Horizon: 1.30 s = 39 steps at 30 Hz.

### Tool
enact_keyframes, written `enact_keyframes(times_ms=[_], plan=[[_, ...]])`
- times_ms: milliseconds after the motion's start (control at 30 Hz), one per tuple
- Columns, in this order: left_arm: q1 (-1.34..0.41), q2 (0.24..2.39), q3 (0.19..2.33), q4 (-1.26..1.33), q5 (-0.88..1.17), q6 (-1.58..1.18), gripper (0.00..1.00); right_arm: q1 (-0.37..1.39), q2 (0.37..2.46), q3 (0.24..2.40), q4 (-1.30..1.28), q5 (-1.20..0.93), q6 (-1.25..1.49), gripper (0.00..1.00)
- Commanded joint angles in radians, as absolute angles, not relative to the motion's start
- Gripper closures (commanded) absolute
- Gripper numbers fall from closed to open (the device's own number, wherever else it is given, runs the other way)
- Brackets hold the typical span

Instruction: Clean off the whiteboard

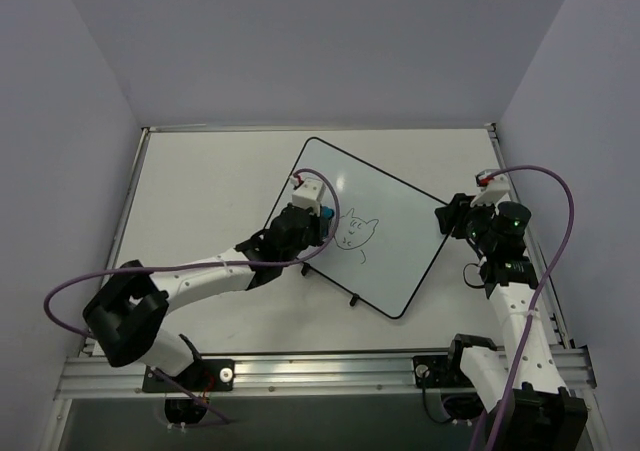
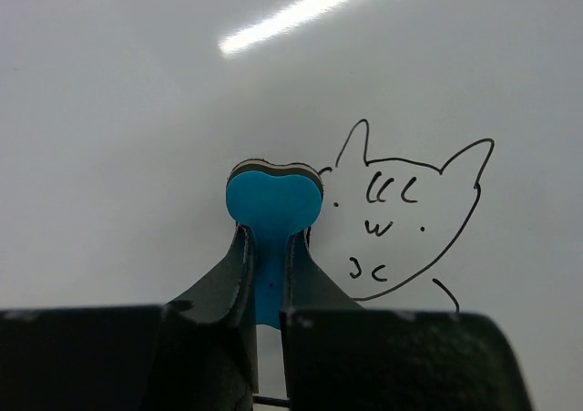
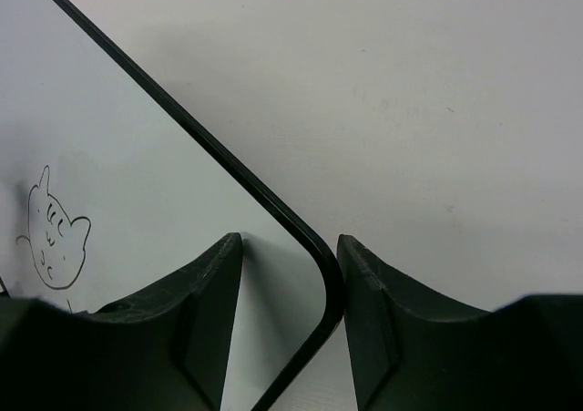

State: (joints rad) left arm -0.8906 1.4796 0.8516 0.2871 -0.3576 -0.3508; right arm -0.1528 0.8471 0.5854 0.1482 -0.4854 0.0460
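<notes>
The whiteboard (image 1: 395,246) stands propped up and turned at an angle on the table, with a black cat doodle (image 1: 355,233) near its left-middle. My left gripper (image 1: 322,214) is shut on a blue eraser (image 2: 273,200), whose pad rests on the board (image 2: 137,110) just left of the doodle (image 2: 401,220). My right gripper (image 1: 447,218) is open and straddles the board's right corner: one finger (image 3: 196,292) is over the white surface (image 3: 118,156), the other (image 3: 373,292) is outside, against the black rim (image 3: 228,165). The doodle (image 3: 53,238) shows far off in the right wrist view.
The white table (image 1: 200,201) has a raised metal edge on all sides, with an aluminium rail (image 1: 330,371) at the front. Grey walls close in on the left, back and right. The board's two black feet (image 1: 352,298) point toward the front edge.
</notes>
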Motion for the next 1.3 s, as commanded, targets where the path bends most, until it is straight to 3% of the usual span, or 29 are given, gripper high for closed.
enact_keyframes(times_ms=[0, 633, 1267], plan=[[-0.922, 1.526, 0.934, 0.46, -0.34, -0.258, 0.98, -0.137, 0.819, 0.627, 0.152, -0.482, 0.026, 0.59], [-0.992, 1.667, 0.962, 0.44, -0.601, -0.342, 0.98, -0.12, 0.802, 0.629, 0.153, -0.486, 0.02, 0.59], [-1.077, 1.701, 0.954, 0.428, -0.58, -0.417, 0.98, -0.098, 0.793, 0.638, 0.149, -0.486, 0.009, 0.59]])
